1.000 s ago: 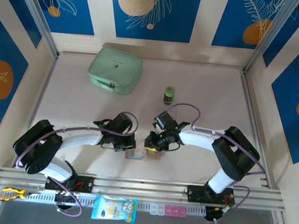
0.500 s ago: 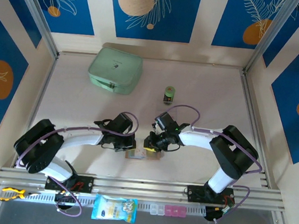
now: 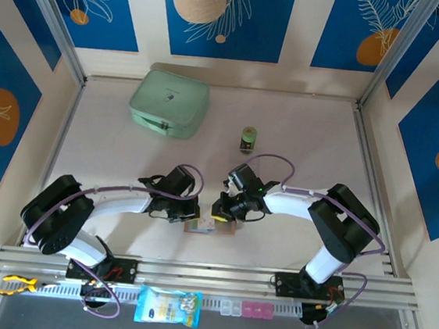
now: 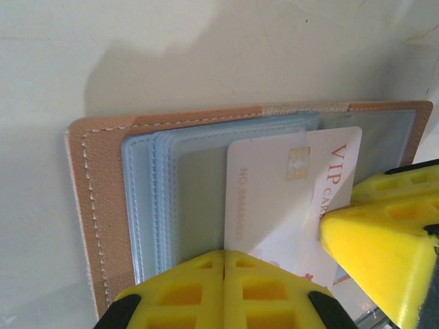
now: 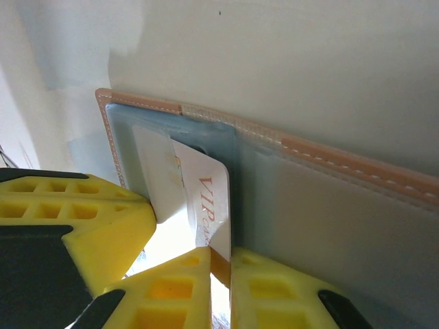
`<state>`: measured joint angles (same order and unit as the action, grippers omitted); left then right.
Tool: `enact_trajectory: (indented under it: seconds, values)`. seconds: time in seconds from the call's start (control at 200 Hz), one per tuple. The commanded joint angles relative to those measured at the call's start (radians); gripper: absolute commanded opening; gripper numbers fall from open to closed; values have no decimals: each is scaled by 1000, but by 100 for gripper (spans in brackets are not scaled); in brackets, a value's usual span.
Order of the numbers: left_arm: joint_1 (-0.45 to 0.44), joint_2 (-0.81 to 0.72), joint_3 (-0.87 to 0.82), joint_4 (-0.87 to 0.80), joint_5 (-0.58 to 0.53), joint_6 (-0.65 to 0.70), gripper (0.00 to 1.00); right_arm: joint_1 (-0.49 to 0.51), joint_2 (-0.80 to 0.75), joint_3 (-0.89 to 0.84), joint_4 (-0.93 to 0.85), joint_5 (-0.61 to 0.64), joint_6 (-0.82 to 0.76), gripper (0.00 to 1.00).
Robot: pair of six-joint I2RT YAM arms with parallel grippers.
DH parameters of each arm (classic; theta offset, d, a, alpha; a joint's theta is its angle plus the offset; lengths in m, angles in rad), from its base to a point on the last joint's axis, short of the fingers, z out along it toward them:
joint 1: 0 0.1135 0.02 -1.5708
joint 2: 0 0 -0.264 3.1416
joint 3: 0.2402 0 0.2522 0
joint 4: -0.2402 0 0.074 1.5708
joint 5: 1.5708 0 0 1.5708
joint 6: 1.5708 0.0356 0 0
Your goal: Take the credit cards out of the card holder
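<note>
Top view, card holder open on table at tips of left gripper and right gripper, mint-green case behind, left wrist, left gripper closed tight over holder's blue sleeves, white VIP credit card lodged among them, right wrist, right gripper closing on that card's edge.

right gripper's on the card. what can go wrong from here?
1. The right gripper is closing on only the edge of the white card; it could slip off in the pull.
2. The card lies among the blue sleeves; if it sticks, the card holder may drag along, since the left gripper, shut, touches just its near edge.
3. The two grippers' fingers sit close together and could bump.
</note>
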<state>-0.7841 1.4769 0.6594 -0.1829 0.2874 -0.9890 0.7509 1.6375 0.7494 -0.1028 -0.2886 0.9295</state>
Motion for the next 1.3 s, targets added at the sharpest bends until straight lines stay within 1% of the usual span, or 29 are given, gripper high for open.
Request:
enact_trajectory:
  seconds: [0.0, 0.14, 0.5, 0.675, 0.765, 0.905, 1.055, 1.125, 1.195, 1.295]
  values:
    - [-9, 17, -20, -65, -39, -2, 0, -10, -38, -21, -58, 20, -2, 12]
    - [-9, -6, -20, -74, -59, -5, 2, -15, -91, -32, -109, 41, -15, 10]
    - [-9, -33, -14, -46, -47, -15, 4, -28, -194, -14, -215, 87, -60, 4]
    - [-9, -68, -9, -55, -56, -16, 6, -49, -220, 33, -296, 116, -133, 0]
    - [-9, -88, -14, -52, -65, -14, 7, -73, -225, 68, -344, 114, -196, 0]
    - [-7, -117, -23, -47, -82, -15, 9, -106, -234, 141, -433, 124, -358, 0]
    - [-3, -149, -36, -47, -95, -15, 10, -127, -235, 230, -529, 196, -604, 0]
    - [0, -160, -42, -46, -99, -16, 10, -155, -227, 270, -551, 178, -716, 0]
    - [3, -165, -46, -46, -97, -15, 10, -163, -224, 304, -565, 159, -873, 0]
    - [4, -171, -52, -46, -96, -15, 11, -152, -214, 361, -603, 210, -1102, 0]
